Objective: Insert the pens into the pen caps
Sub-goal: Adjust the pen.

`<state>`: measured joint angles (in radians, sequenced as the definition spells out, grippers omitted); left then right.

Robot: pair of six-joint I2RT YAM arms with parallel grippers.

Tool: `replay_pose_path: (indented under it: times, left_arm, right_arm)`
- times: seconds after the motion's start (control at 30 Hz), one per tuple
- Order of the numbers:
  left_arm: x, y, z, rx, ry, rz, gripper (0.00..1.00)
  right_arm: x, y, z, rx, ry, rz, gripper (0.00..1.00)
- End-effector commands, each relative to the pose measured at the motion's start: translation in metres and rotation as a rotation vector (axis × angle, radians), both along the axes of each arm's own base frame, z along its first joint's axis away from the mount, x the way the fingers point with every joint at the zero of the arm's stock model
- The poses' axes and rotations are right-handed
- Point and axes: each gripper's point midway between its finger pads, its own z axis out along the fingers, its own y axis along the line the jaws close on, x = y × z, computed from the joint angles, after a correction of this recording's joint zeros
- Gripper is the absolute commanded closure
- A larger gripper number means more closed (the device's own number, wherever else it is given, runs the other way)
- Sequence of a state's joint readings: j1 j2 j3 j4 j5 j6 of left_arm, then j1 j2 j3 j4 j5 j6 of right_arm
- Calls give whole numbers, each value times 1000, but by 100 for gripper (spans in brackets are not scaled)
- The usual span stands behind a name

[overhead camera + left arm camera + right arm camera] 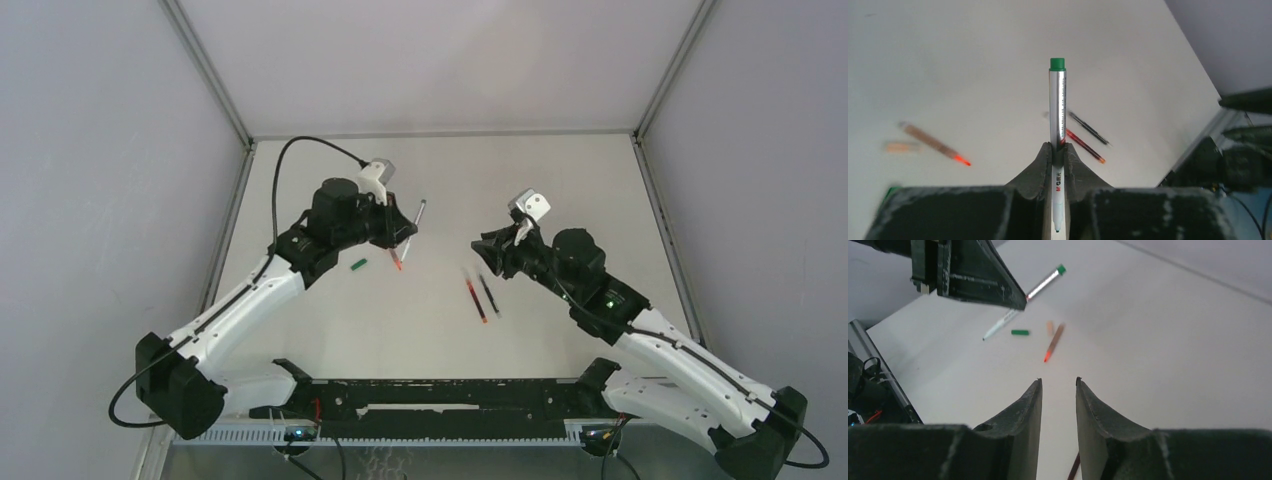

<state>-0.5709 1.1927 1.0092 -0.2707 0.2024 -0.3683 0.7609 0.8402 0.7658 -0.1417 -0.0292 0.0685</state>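
My left gripper (1057, 147) is shut on the green pen (1057, 100), a pale barrel with a green end, held above the table with its writing tip bare. In the top view this pen (416, 222) slants up from the left gripper (408, 236). A green cap (358, 264) and a red pen (397, 258) lie under and left of it. Another red pen (474, 293) and a black pen (489, 295) lie side by side near my right gripper (482, 250). The right gripper (1058, 382) is open and holds nothing. A pale tan cap (1050, 327) lies beside the red pen (1054, 342).
White enclosure walls close off the table on the left, right and back. The black rail (440, 395) joining the arm bases runs along the near edge. The left arm's cable (290, 160) loops above the table's back left.
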Motion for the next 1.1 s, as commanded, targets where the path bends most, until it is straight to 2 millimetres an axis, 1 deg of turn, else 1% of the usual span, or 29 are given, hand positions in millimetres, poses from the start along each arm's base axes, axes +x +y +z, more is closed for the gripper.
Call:
replay_pose_path:
  times: [0.0, 0.03, 0.07, 0.13, 0.23, 0.3, 0.4, 0.57, 0.63, 0.77, 0.9, 1.07]
  left_arm:
    - [-40, -33, 55, -43, -146, -312, 98]
    - [-46, -36, 57, -38, -148, -348, 99]
    - [-54, -39, 56, -31, -135, -389, 100]
    - [-66, -44, 58, -23, -122, -459, 100]
    - [-81, -52, 54, 5, -88, -541, 100]
    - [-88, -54, 49, 28, -67, -577, 100]
    - [-94, -56, 41, 59, -36, -608, 100]
    - [-98, -57, 28, 98, 13, -632, 100]
    - [-100, -59, 27, 104, 24, -643, 100]
    - [-103, -62, 24, 115, 39, -661, 100]
    - [-107, -65, 21, 121, 56, -683, 100]
    - [-110, -68, 18, 122, 69, -701, 100]
  right_arm:
    - [-5, 10, 58, 46, -267, 108, 61]
    - [-13, 14, 58, 13, -313, 178, 60]
    - [-28, 21, 52, -29, -343, 290, 60]
    - [-44, 26, 43, -135, -453, 435, 59]
    - [-55, 29, 30, -299, -612, 546, 58]
    - [-60, 28, 22, -425, -733, 611, 56]
    - [-59, 25, 16, -584, -889, 658, 51]
    - [-55, 25, 20, -718, -1016, 644, 45]
    - [-51, 24, 17, -767, -1032, 637, 41]
    - [-43, 24, 2, -883, -1040, 659, 37]
    - [-40, 33, -4, -919, -1059, 678, 35]
    - [-34, 46, -8, -955, -1068, 689, 35]
